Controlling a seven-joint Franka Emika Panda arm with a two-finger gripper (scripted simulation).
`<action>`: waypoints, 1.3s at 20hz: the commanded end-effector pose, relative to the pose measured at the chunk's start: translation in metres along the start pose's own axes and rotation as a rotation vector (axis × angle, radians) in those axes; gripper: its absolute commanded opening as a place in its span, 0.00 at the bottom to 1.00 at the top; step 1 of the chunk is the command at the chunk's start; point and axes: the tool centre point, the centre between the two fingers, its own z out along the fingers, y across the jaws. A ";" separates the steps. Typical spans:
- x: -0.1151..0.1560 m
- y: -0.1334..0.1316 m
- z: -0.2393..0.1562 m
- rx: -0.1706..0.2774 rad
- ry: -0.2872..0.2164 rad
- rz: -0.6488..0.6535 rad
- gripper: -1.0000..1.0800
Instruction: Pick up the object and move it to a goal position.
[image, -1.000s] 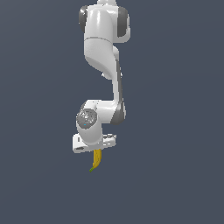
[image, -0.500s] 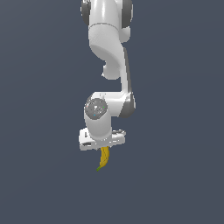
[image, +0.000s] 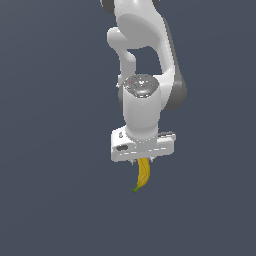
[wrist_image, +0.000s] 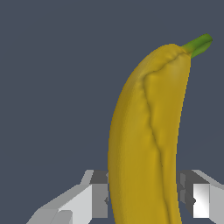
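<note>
**Banana in Transit, Goal Not in Sight**

Clearly the pick is done and the carry is in hand: the small curved yellow banana (image: 143, 175) hangs straight down from the white robot claw (image: 143, 159), its dark greenish stem tip (image: 135, 190) pointing downward and toward the exterior view's left. Nothing touches the fruit from below; in the exterior view only a flat dark blue-grey backdrop surrounds it, and no counter or other surface can be made out.

The wrist view confirms the hold. The banana (wrist_image: 146, 131) fills the middle of that picture, and the pale grey fingers (wrist_image: 87, 199) press in on either side of its thick end, so the claw is clamped onto the fruit rather than standing wide. The green stem (wrist_image: 199, 43) is the far end, away from the hand.

No goal marker shows in either view, so how much of the journey remains cannot be judged. The next move likely calls for a steady translation of the white jointed arm (image: 142, 60) toward the target, with the squeeze held firm, since the long fruit is gripped near one end and could pivot or slip.

No brand, label or writing is readable anywhere.
</note>
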 end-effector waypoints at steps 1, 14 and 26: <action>0.010 -0.024 -0.029 0.011 0.028 0.018 0.00; 0.053 -0.134 -0.175 0.060 0.158 0.105 0.00; 0.077 -0.192 -0.265 0.085 0.236 0.157 0.00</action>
